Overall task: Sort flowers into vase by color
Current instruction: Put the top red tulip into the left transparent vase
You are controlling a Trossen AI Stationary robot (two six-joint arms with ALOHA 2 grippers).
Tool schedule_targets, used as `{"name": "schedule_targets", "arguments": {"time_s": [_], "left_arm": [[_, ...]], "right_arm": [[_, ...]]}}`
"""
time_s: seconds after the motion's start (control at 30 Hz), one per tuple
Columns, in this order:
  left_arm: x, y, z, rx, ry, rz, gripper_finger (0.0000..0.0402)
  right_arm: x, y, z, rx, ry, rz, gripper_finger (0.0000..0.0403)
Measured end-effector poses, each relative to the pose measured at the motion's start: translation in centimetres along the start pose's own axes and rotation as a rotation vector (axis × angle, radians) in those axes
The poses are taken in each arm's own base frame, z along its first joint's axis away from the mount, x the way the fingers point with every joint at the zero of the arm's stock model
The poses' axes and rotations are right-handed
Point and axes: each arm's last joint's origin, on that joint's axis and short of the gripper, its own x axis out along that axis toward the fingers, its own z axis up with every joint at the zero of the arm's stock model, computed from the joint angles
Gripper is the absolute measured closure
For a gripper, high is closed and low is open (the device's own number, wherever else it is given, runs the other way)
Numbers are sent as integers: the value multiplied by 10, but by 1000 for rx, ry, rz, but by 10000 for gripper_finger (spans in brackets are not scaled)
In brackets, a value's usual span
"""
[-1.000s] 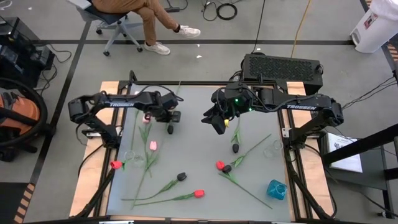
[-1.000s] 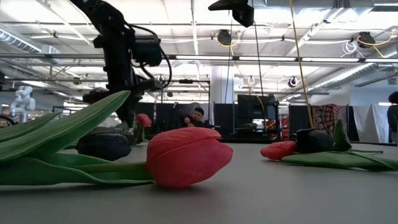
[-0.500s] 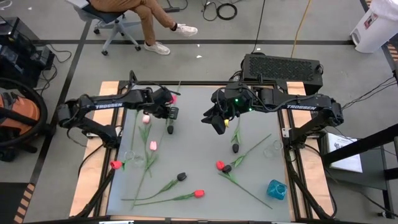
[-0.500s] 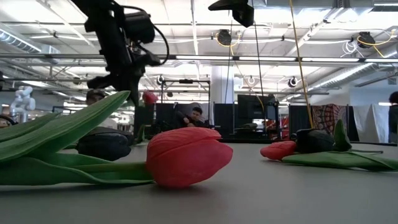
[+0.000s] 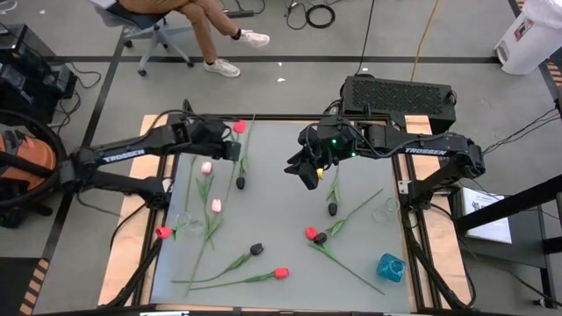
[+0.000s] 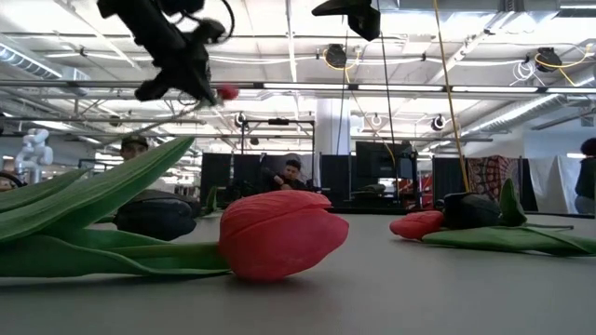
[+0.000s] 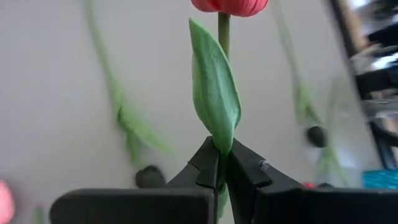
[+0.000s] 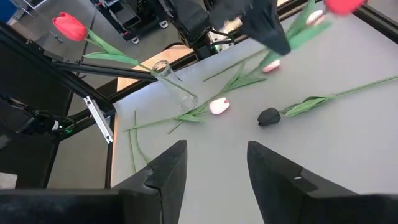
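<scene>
Up at eleven o'clock, the left gripper point(image 5: 230, 147) pinches a red tulip point(image 7: 229, 5) by its stem, lifted clear of the table point(image 5: 281, 224). Near one o'clock the right gripper point(image 5: 306, 178) hovers, fingers parted and empty.

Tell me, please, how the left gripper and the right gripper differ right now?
The left gripper is shut on a red tulip, lifted off the table; the right gripper is open and empty. The left is near the table's far-left edge; the right hangs over the far middle. Both are up off the surface.
</scene>
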Motion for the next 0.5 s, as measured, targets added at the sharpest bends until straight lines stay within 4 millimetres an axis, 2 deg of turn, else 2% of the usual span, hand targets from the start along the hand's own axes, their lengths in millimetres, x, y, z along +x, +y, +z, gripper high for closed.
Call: {"name": "schedule_targets", "arguments": {"time_s": [0.5], "left_arm": [[-73, -12, 2, 189, -136, -279, 382]], "right_arm": [[0, 0, 0, 0, 0, -1, 243]]}}
